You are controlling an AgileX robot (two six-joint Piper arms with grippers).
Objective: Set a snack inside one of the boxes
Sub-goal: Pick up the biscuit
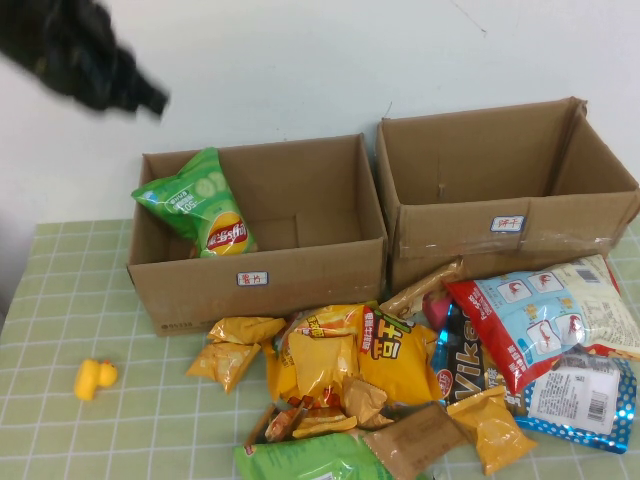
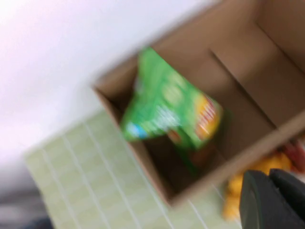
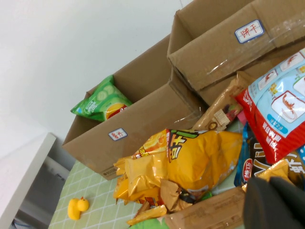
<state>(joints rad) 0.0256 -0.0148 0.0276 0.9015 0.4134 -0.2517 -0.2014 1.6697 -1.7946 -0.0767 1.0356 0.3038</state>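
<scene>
Black arm (image 1: 80,55); dark rounded fingers (image 2: 259,202).

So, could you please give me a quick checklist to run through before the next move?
1. Green crisp bag in the lower box: ok, leaning in its left corner, top poking above the rim.
2. Bag released: ok, nothing grips it.
3. Left gripper clear of the box: ok, raised up-left, shut.
4. Right gripper: raised near the snack pile; nothing seen held.
5. Taped box undisturbed: ok.
</scene>
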